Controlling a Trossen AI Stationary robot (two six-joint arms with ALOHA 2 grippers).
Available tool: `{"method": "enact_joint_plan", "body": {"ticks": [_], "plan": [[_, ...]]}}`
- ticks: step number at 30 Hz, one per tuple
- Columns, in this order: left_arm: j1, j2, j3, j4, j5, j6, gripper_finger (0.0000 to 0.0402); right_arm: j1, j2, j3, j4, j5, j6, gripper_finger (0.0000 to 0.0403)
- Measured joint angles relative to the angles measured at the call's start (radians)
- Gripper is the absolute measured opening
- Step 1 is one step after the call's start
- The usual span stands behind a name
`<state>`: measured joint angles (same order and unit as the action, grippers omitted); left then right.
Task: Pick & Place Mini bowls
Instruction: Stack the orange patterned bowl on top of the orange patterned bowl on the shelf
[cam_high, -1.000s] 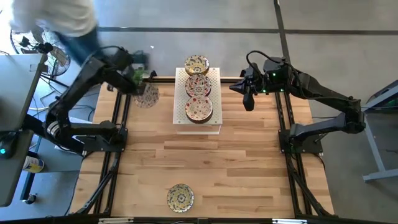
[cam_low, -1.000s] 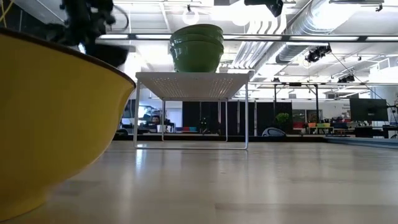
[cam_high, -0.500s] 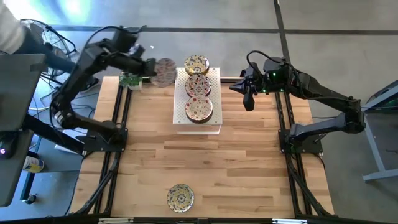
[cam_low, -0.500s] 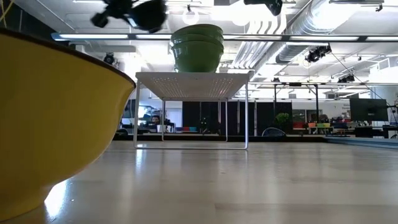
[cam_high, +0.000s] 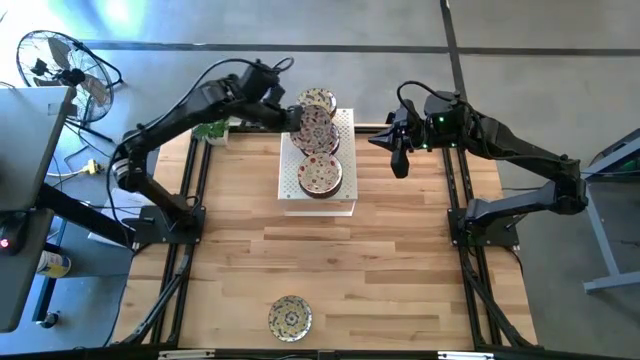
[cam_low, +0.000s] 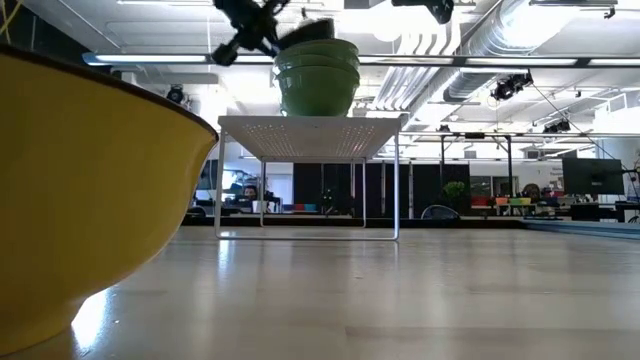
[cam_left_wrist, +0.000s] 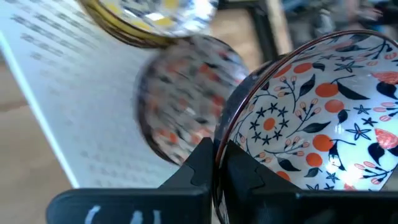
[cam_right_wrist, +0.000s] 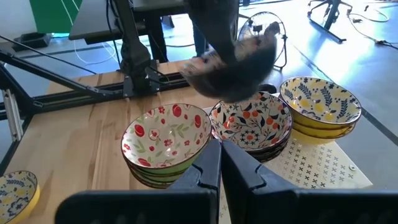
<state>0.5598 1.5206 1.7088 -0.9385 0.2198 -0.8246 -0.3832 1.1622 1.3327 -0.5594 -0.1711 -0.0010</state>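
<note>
A bowl (cam_left_wrist: 323, 118) is gripped by the left pincer (cam_high: 285, 112), now swung over from far left to above the rack (cam_high: 345, 205) stacks, upper centre. Drop likely next. Right pincer (cam_high: 398, 158) waits nearby, shut.

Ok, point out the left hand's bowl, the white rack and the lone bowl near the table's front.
held bowl (cam_left_wrist: 323, 118), left wrist view, patterned inside
rack (cam_high: 345, 125), high view, bare corner
lone bowl (cam_high: 290, 317), high view, centre
</note>
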Motion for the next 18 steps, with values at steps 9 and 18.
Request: {"method": "enact_joint_plan", "body": {"ticks": [9, 18], "plan": [[-0.005, 0.077, 0.000, 0.025, -0.100, -0.034, 0.0008, 0.000, 0.000, 0.000, 0.001, 0.000, -0.006, 0.0001], [-0.016, 0.095, 0.000, 0.022, -0.161, -0.038, 0.0008, 0.000, 0.000, 0.000, 0.005, 0.000, -0.026, 0.0001]]}}
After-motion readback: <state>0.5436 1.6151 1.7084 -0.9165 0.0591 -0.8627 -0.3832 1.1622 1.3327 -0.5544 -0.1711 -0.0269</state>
